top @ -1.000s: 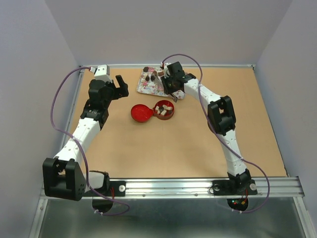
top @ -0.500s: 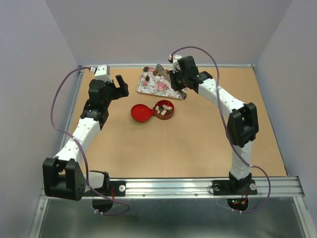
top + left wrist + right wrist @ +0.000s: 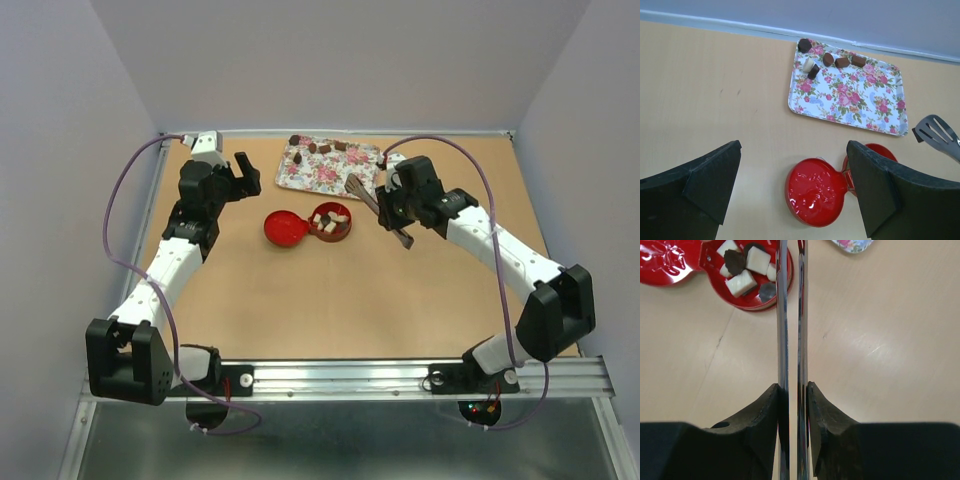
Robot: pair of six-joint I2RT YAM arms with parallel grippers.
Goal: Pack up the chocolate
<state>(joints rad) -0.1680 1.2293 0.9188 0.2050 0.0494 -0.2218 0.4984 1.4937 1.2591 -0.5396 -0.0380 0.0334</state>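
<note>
The right gripper's (image 3: 792, 390) jaws clamp the tongs (image 3: 782, 315) beside the tin (image 3: 740, 301); the left gripper's (image 3: 792, 150) jaws gape wide. Ease the squeeze only once the held chocolate is over the tin.

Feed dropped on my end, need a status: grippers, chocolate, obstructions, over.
Left gripper open. Right gripper shut on tongs, beside tin. Chocolate: some in tin, six pieces on tray. Nothing blocking either.

Bright even light, soft shadows, sharp
</note>
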